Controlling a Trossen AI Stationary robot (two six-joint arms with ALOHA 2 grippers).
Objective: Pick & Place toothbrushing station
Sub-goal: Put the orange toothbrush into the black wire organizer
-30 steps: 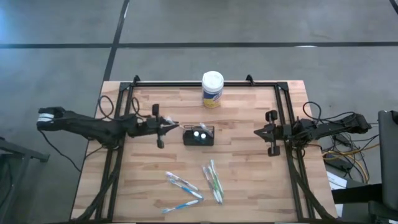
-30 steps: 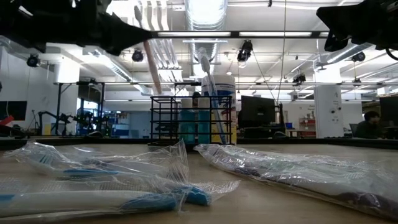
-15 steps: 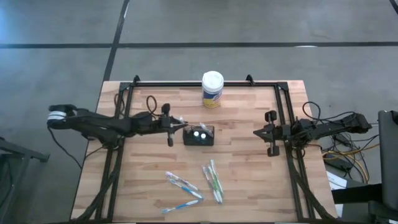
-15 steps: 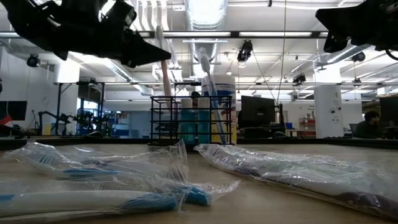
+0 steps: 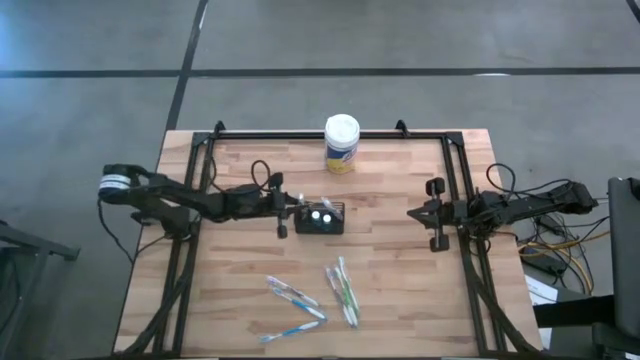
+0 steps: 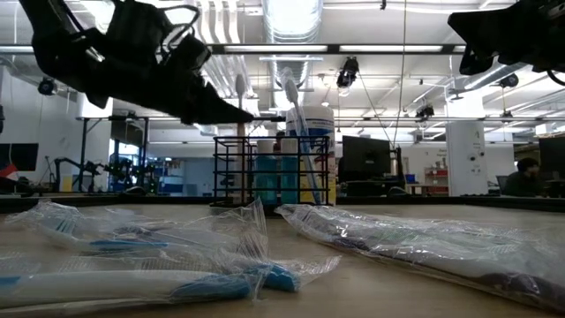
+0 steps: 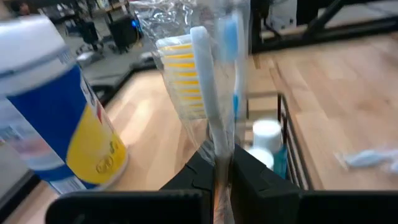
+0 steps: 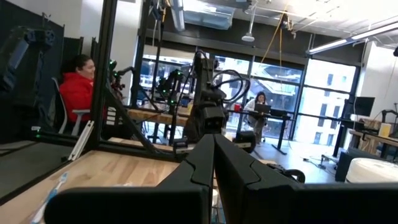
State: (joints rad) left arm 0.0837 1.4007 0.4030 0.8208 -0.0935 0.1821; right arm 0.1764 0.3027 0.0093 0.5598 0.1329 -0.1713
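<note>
Clamped on 1 plastic-wrapped toothbrush (image 7: 208,106), the left gripper (image 5: 287,205) hangs just beside the black toothbrushing station (image 5: 320,218) at mid-table, the brush head raised above the caddy's left edge. Blue-and-white tubes (image 6: 278,177) stand inside the holder. Behind it sits a white-lidded canister (image 5: 341,143); wrapped toothbrushes (image 5: 342,291) lie nearer the front. At the table's right side, the right gripper (image 5: 436,215) waits, fingers pressed together and empty.
</note>
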